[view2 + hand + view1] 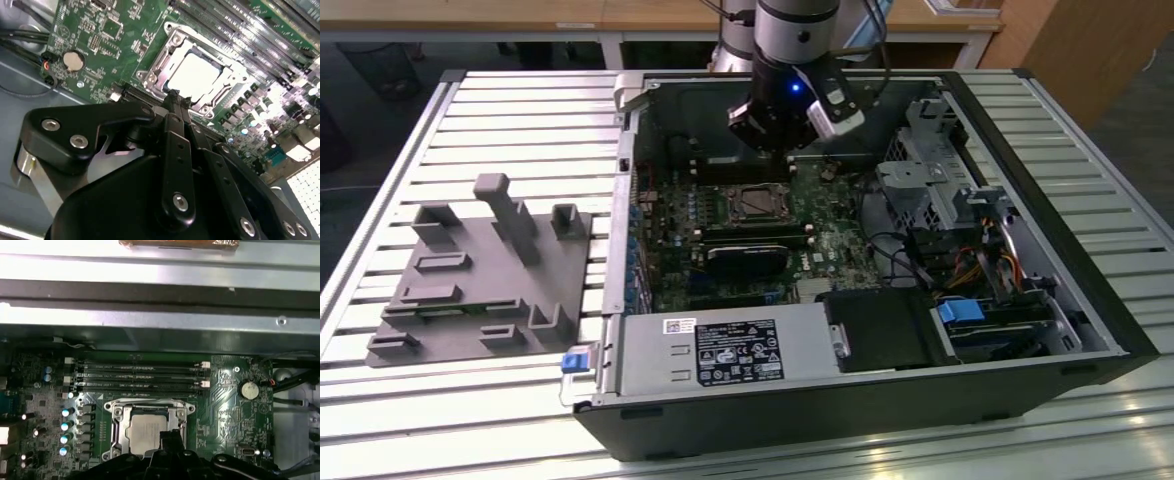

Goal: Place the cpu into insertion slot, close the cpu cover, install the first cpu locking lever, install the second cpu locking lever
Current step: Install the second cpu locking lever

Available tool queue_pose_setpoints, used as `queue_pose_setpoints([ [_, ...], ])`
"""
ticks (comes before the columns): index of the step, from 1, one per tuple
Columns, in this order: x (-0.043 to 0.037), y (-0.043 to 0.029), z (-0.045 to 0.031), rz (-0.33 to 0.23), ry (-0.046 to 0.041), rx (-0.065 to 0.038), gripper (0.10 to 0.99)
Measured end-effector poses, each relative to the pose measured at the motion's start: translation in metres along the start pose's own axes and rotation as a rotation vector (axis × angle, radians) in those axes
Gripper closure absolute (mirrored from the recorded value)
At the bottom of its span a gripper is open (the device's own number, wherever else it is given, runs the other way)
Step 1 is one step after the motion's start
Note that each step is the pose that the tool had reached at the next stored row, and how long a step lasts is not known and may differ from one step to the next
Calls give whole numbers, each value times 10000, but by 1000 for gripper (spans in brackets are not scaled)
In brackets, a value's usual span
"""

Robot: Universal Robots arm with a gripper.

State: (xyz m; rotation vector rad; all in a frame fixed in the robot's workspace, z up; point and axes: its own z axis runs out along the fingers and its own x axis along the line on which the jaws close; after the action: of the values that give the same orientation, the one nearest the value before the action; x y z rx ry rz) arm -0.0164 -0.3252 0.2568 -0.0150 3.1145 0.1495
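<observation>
The cpu (192, 75) lay flat in the insertion slot (754, 203), pale face up, w/ the cpu cover (155, 67) apparently down over it as a silver frame around the chip; same read in the first wrist view. Working from big to small: the open PC case (1121, 330) lay on its side on a slatted table (520, 110), the green motherboard (834, 235) faced up inside it, and the socket sat roughly mid-board, just beside the long memory slots (140, 377). Judging by that, chip and cover looked done and the step in hand was prob. a locking lever, though I couldn't tell whether either lever was hooked. To do it well: press on the lever wire only, never on the chip face or the frame window; keep the push along the socket edge so the tip doesn't skid into the memory slots or small board parts nearby; go slow near the catch. Pose: the arm stood over the far part of the case in the exterior view, wrist approx. vertical, the gripper (174, 96) low inside and aimed down at the board. Its fingers were together, holding nothing, the narrow tip right at the socket's near edge, overlapping the cpu's rim in the first wrist view; contact not clear.
</observation>
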Motion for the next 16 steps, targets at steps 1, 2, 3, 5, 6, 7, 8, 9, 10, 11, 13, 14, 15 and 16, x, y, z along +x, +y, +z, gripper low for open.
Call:
queue_pose_setpoints([
  [1,0,-9,-1,0,0,0,965],
  [2,0,-20,-2,1,0,0,965],
  [3,0,-32,-3,1,0,0,965],
  [5,0,-53,-5,0,0,0,965],
  [6,1,-61,-6,1,0,-1,965],
  [7,1,-67,-7,0,0,0,965],
  [8,1,-70,-6,0,-1,-1,965],
  [9,1,-73,-7,2,0,0,965],
  [10,1,-76,-7,1,0,0,965],
  [11,1,-79,-8,1,0,0,965],
  [13,1,-86,-8,1,0,0,965],
  [14,1,-90,-9,0,0,0,965],
  [15,0,-97,-9,0,0,1,965],
  [16,1,-104,-10,0,0,1,965],
])
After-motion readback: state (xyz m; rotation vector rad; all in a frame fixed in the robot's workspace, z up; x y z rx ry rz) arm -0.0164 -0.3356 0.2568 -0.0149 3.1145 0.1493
